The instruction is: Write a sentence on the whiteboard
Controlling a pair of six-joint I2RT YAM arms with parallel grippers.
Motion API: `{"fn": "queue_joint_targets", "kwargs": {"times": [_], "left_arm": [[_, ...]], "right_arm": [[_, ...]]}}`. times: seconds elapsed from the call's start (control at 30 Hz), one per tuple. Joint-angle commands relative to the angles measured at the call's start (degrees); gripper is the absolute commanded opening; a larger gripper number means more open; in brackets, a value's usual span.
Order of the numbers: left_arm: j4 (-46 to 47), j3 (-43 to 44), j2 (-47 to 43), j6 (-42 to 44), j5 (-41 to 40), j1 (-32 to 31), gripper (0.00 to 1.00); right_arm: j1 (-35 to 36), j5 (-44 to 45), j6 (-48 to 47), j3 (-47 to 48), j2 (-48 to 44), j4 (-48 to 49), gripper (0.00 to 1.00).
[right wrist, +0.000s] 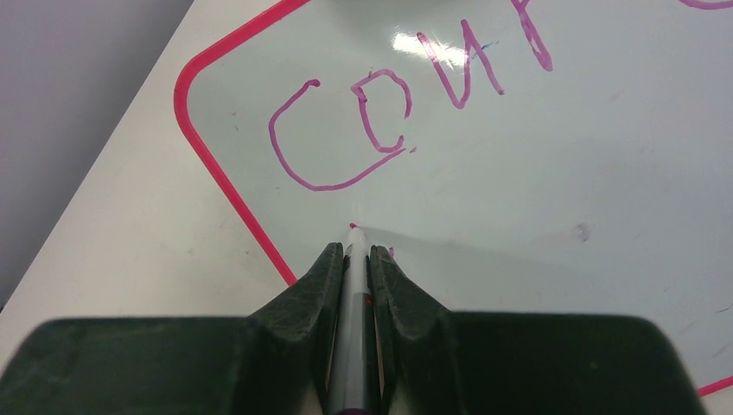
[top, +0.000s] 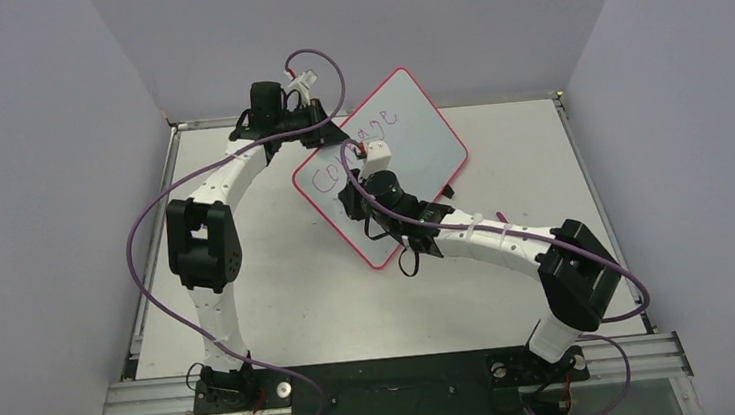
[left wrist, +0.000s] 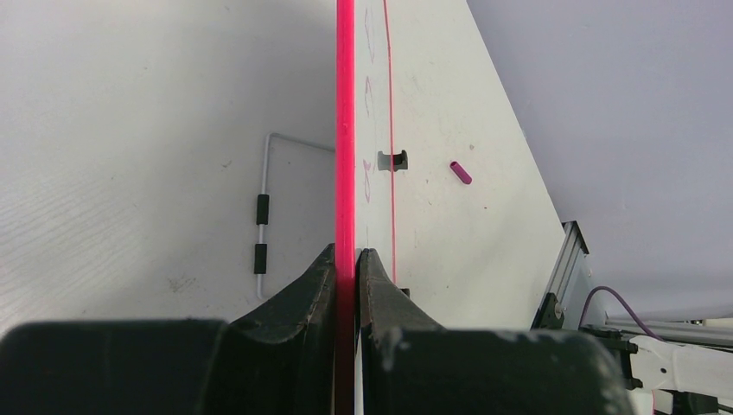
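Whiteboard [top: 428,137], glossy, rounded pink rim (edge clamped in left tool [left wrist: 346,252]); right tool [right wrist: 353,249] pinches slim grey marker [right wrist: 350,294].

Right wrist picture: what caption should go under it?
Right gripper pinches a marker near the purple writing on the whiteboard.

You have two arms in the top view: the left arm [top: 208,243] at lower left, the right arm [top: 507,240] at lower right. Two grippers: the left gripper [left wrist: 347,255] and the right gripper [right wrist: 353,251]. One whiteboard [top: 418,138], upper centre. One line of writing [top: 329,176]. One marker [right wrist: 353,285]. One small pink cylinder [left wrist: 461,172]. One bent wire [left wrist: 268,147] carrying two black sleeves [left wrist: 262,209]. One table [top: 281,295].
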Motion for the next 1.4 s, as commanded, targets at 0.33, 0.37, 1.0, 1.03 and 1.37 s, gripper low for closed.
{"fn": "queue_joint_targets", "kwargs": {"times": [0.33,0.37,1.0,1.03,1.37], "left_arm": [[2.2,0.1,-2.5,3.7,0.2,-0.8,0.00],[2.1,0.1,-2.5,3.8,0.2,-0.8,0.00],[1.9,0.2,-2.3,3.8,0.1,-0.9,0.00],[1.9,0.2,-2.3,3.8,0.1,-0.9,0.00],[1.5,0.4,-2.1,4.2,-0.2,-0.9,0.00]], "right_arm": [[1.4,1.3,1.4,-7.4,-2.0,0.4,0.00],[1.7,1.5,1.6,-7.8,-2.2,0.3,0.00],[1.8,11.3,-0.3,-3.0,-1.8,-6.8,0.00],[1.7,11.4,-0.8,-2.4,-1.3,-7.1,0.00],[1.4,11.0,-4.5,1.6,-4.9,-7.9,0.00]]}}
